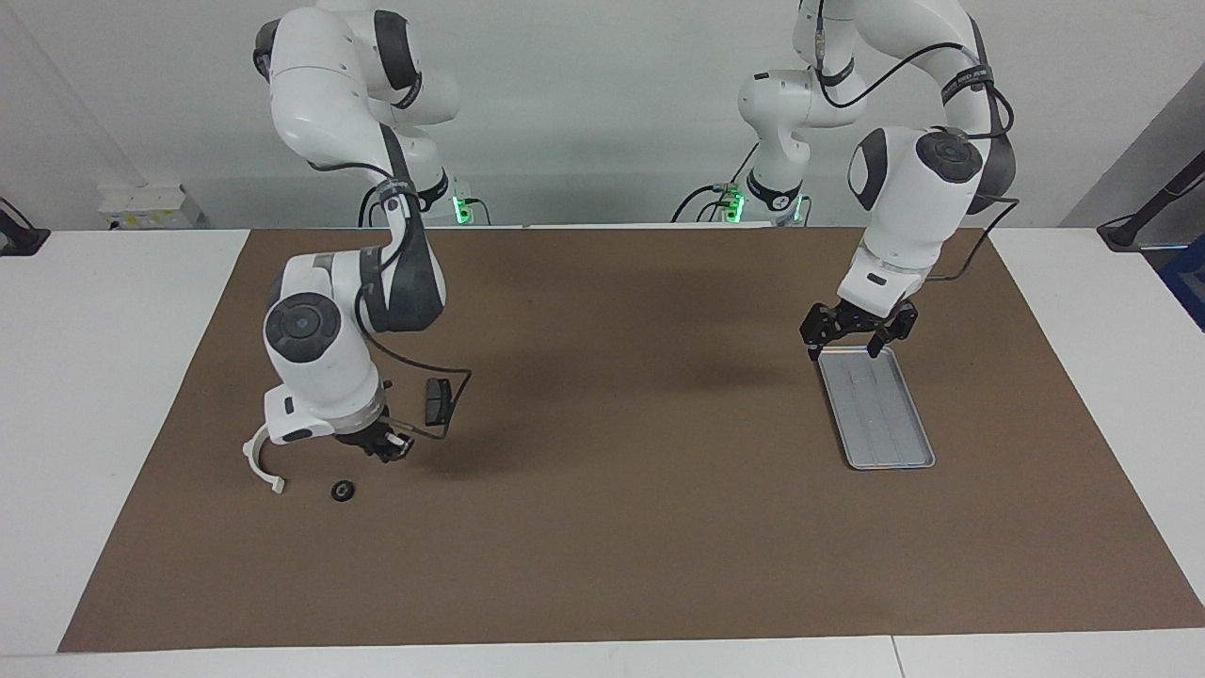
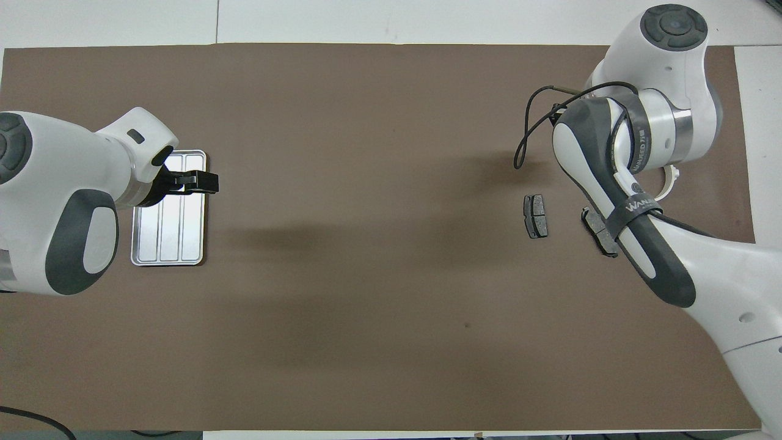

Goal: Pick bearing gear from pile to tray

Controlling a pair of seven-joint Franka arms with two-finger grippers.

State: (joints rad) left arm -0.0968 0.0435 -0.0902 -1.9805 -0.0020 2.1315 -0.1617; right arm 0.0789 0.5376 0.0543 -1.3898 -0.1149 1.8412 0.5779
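Right hand closed, wrist bent low; left hand spread wide, pointing down

Facing view: high camera across the worktop, looking at the robots; arm bases along the frame's top.
Overhead view: high above the robots' end, aimed steeply down; arms enter from the frame's left edge and bottom-right corner.
Nearness: both far enough to take in the whole brown mat.
Shared: mat, tray, both arms, mirrored half a turn.
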